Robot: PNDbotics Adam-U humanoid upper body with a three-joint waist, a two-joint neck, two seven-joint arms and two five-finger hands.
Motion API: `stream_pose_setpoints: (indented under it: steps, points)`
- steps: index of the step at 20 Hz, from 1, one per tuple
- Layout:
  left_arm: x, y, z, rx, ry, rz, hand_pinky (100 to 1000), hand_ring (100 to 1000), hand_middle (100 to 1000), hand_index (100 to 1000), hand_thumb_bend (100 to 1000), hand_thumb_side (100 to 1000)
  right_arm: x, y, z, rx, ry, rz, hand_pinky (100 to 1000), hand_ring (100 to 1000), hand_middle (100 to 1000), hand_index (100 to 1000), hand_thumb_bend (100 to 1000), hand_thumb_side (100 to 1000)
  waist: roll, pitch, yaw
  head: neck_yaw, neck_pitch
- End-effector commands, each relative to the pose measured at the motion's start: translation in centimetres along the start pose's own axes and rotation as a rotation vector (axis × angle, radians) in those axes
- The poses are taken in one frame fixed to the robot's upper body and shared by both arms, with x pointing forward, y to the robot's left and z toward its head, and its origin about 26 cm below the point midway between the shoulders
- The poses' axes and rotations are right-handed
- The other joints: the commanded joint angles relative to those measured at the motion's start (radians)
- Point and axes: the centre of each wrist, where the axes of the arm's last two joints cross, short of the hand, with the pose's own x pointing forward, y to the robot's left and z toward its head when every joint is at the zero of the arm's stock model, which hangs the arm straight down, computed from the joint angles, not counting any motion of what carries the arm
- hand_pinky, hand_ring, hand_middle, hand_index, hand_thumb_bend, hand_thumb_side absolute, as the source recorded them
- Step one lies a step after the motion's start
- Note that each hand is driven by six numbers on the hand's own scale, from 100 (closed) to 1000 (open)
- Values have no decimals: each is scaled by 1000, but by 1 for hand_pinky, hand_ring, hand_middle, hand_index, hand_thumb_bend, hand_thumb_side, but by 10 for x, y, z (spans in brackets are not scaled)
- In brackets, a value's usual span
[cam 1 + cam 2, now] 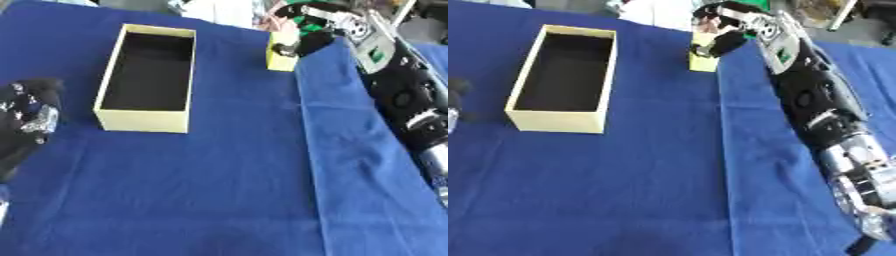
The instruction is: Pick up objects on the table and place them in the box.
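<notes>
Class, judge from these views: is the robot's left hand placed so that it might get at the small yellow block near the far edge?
Probably not easily. The left hand rests at the near left, with the box standing between it and the yellow block, which the right hand already touches.

No readable text, label, brand, number or sign appeared anywhere in either view. The pale yellow box [144,121] had plain walls with no printing. The small yellow object [280,59] at the far edge of the blue cloth [227,190] was also unmarked. The arm [815,95] carried green patches (possibly stickers or panels), but no letters or figures could be made out on them.
</notes>
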Motion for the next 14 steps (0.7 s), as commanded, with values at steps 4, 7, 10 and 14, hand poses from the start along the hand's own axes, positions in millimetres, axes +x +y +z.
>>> stream_pose_setpoints:
  steps: [4, 7, 10, 14]
  points:
    - [10, 1, -4, -13, -35, -12, 545, 830, 709, 693, 100, 246, -5, -9, 3, -3, 49, 7, 898, 1000, 940, 965, 315, 370, 9, -16, 2, -6, -17]
    - [9, 1, -4, -13, -35, -11, 545, 830, 708, 693, 100, 246, -8, -7, 3, -9, 68, 8, 908, 1000, 953, 968, 311, 362, 10, -16, 5, -9, -19]
    - [9, 1, -4, -12, -35, -9, 545, 830, 708, 693, 100, 246, -9, -5, 3, -49, 81, 28, 913, 1000, 958, 968, 308, 345, 9, -16, 7, -9, -19]
    - [9, 1, -3, -11, -33, -8, 545, 830, 707, 693, 100, 246, -6, -7, 3, -125, 67, 77, 918, 1000, 960, 968, 311, 318, 9, -16, 7, -10, -18]
